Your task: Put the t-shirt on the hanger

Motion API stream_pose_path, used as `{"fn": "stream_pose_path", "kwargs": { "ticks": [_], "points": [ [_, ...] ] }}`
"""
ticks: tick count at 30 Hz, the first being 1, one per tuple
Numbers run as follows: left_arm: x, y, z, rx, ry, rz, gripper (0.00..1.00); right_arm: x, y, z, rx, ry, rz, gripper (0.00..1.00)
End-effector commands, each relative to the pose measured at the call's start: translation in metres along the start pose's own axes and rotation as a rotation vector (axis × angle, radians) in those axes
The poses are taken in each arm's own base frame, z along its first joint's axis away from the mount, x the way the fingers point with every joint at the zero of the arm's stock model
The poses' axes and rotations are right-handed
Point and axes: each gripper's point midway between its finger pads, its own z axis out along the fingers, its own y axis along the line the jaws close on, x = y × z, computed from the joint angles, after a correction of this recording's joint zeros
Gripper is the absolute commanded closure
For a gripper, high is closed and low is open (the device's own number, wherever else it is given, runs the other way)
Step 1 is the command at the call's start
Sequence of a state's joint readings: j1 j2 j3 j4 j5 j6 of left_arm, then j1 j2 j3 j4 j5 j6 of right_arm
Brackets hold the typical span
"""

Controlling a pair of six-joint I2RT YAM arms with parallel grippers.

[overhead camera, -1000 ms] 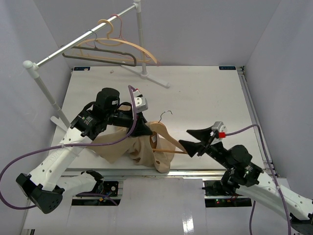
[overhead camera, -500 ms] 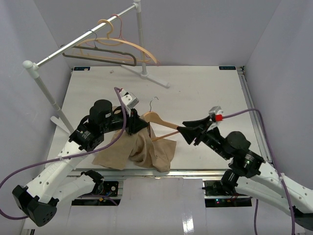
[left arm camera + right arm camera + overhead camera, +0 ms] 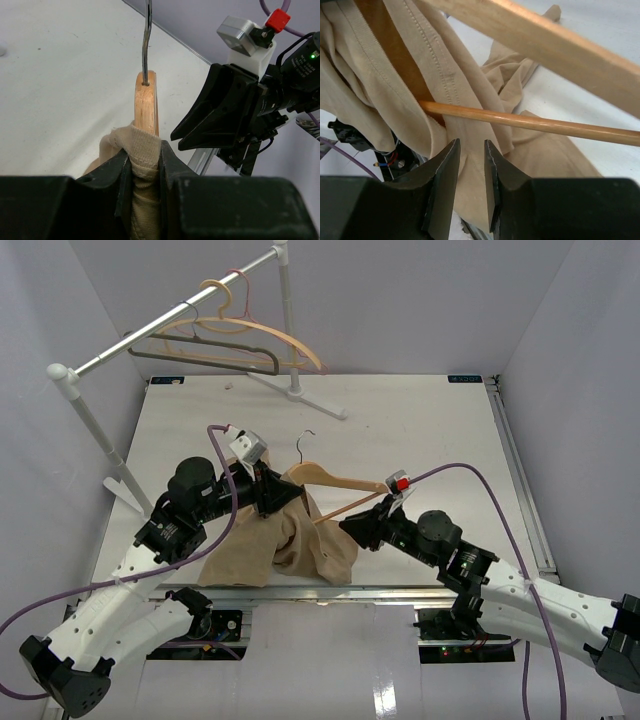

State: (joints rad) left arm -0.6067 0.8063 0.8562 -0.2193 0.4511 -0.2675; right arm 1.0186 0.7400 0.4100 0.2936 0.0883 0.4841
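Observation:
The hanger is tilted above the table, its wire hook pointing away from me. The tan t-shirt hangs bunched from its left half down to the table. My left gripper is shut on the shirt's ribbed collar, right where the wooden hanger top comes out of it. My right gripper is under the crossbar. Its jaws stand a narrow gap apart at a fold of the t-shirt, so this gripper is open.
A white clothes rail crosses the back left with a dark grey hanger and another wooden hanger on it. Its foot stands on the table. The table's near edge lies just below the shirt.
The left gripper has carried hanger and shirt slightly toward the back. The right gripper has swung left, under the crossbar to the shirt, and its jaws have narrowed a lot.

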Motion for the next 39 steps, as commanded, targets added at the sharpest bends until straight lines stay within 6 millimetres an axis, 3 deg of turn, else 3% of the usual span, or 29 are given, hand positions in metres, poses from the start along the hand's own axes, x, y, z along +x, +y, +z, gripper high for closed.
{"fn": "stream_pose_path", "kwargs": {
  "ticks": [1, 9, 18, 27, 30, 32, 35, 39],
  "points": [
    [-0.019, -0.006, -0.002, 0.016, -0.088, 0.011, 1.00, -0.014, 0.024, 0.006, -0.090, -0.071, 0.042, 0.66],
    [-0.019, -0.010, 0.000, 0.040, -0.099, -0.002, 1.00, 0.017, 0.019, 0.016, -0.087, -0.012, 0.067, 0.56],
    [-0.017, -0.010, 0.002, 0.048, -0.100, -0.003, 1.00, 0.044, 0.018, 0.024, -0.066, 0.048, 0.076, 0.55],
    [-0.012, -0.008, 0.004, 0.056, -0.094, 0.000, 1.00, 0.049, 0.030, 0.031, -0.093, 0.052, 0.079, 0.53],
    [-0.013, -0.009, 0.004, 0.057, -0.096, 0.005, 1.00, 0.047, 0.034, 0.032, -0.100, 0.042, 0.084, 0.42],
    [-0.013, -0.009, 0.004, 0.056, -0.096, 0.008, 1.00, 0.048, 0.038, 0.034, -0.093, 0.048, 0.083, 0.41],
    [-0.015, -0.010, 0.003, 0.060, -0.100, 0.008, 1.00, 0.062, 0.032, 0.039, -0.028, 0.093, 0.077, 0.44],
    [-0.019, -0.012, 0.002, 0.066, -0.106, 0.007, 1.00, 0.074, 0.015, 0.041, 0.075, 0.117, 0.074, 0.60]
  ]
}}
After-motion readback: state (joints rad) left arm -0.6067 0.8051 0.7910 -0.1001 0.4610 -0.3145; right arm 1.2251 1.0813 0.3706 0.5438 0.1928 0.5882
